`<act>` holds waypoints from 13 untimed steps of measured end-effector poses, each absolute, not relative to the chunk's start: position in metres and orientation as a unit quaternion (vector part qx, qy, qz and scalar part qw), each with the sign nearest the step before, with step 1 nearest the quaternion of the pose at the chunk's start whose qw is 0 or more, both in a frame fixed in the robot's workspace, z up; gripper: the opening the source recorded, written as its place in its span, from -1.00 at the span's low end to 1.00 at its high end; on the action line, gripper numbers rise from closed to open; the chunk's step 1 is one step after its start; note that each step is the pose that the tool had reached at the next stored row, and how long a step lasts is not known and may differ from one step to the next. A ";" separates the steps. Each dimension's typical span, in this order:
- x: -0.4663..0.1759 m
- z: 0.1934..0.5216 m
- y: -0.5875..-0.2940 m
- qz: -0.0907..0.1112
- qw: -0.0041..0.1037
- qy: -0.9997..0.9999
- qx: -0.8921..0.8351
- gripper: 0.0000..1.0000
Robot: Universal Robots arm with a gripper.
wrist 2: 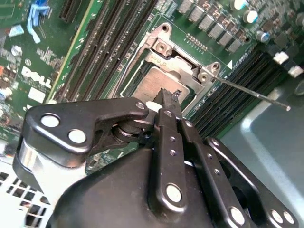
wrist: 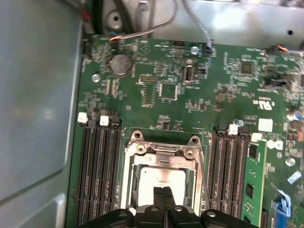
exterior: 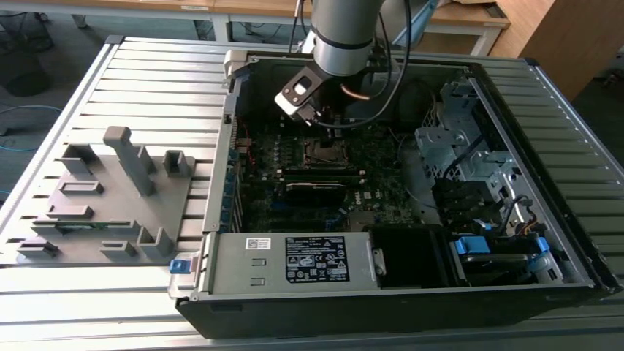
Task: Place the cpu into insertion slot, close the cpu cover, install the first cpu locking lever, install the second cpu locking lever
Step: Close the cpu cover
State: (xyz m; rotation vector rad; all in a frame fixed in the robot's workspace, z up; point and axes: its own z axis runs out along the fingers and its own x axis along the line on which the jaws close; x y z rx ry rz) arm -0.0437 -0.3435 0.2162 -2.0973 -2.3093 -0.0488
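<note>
Beneath closed claw (wrist: 164,193): cpu (wrist: 159,179) in insertion slot (wrist: 127,187).

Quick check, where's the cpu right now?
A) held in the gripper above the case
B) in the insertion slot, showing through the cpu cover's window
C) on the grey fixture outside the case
B: in the first wrist view the cpu shows its pale face inside the insertion slot, framed by the cpu cover. The gripper sits just over it with its fingers shut together.
</note>
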 end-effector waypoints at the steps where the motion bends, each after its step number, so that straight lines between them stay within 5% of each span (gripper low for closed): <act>1: -0.044 0.216 -0.343 -0.016 0.011 -0.746 -0.665 -0.80; 13: -0.044 0.215 -0.343 -0.014 0.013 -0.814 -0.580 -0.80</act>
